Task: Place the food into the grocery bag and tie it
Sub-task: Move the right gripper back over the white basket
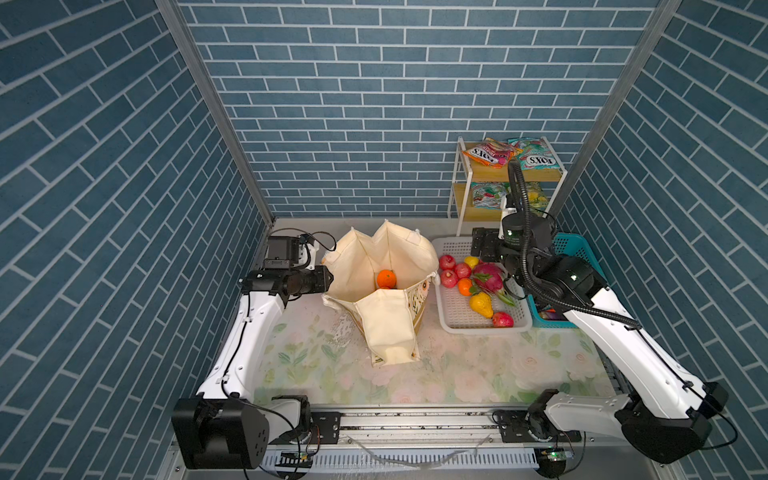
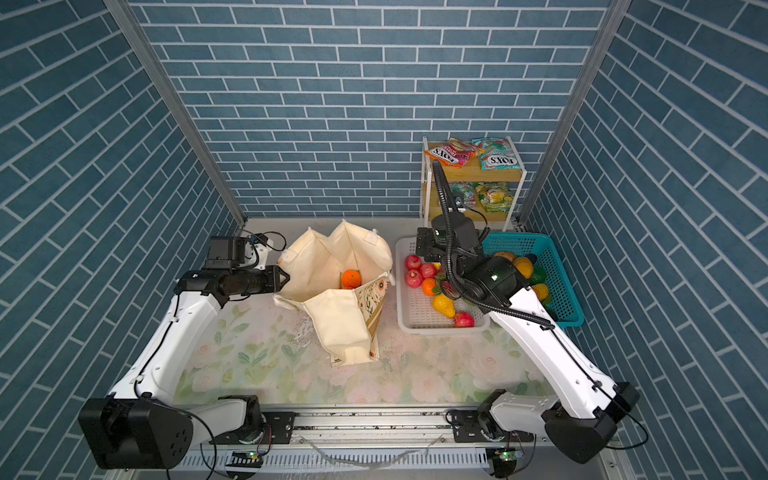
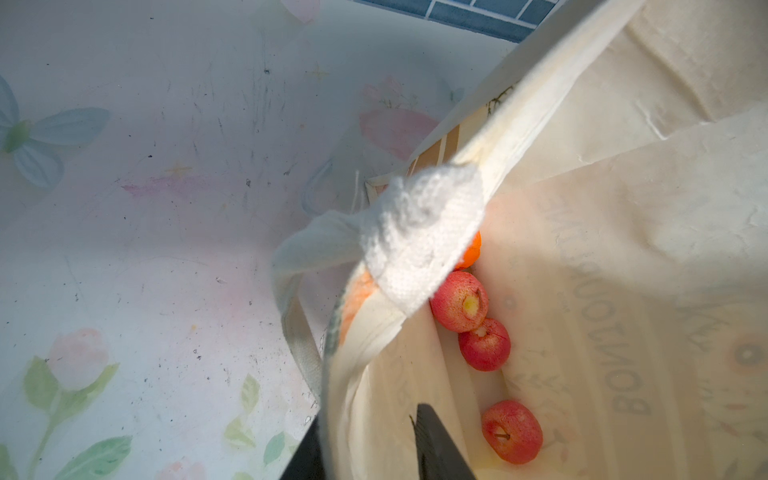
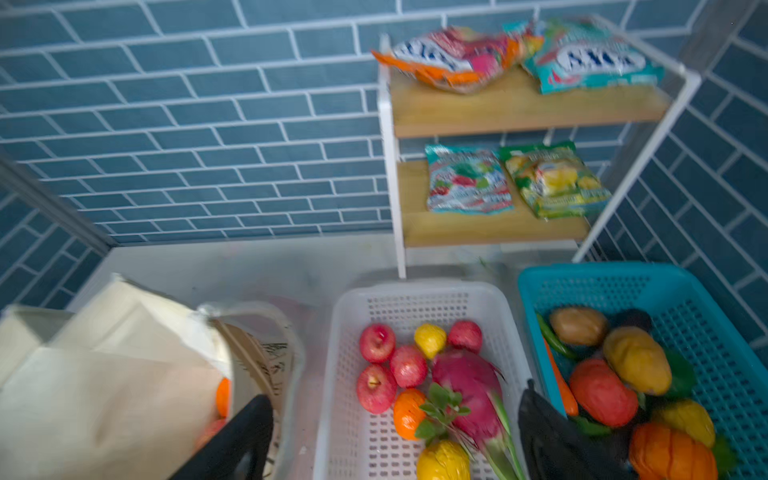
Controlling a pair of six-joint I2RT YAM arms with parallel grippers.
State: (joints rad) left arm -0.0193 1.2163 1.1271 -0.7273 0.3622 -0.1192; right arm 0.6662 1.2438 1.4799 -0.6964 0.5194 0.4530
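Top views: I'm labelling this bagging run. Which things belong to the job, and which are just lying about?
Job: bag, orange inside it, apples, dragon fruit, yellow fruit, vegetables, packets.
Lying about: white basket, teal basket, shelf.

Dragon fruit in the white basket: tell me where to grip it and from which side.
Grip the dragon fruit across its plump pink middle, coming down from above. It lies on its side in the white basket; the green leafy end looks too thin. Close across the short width, minding the apples and orange crowding one flank.
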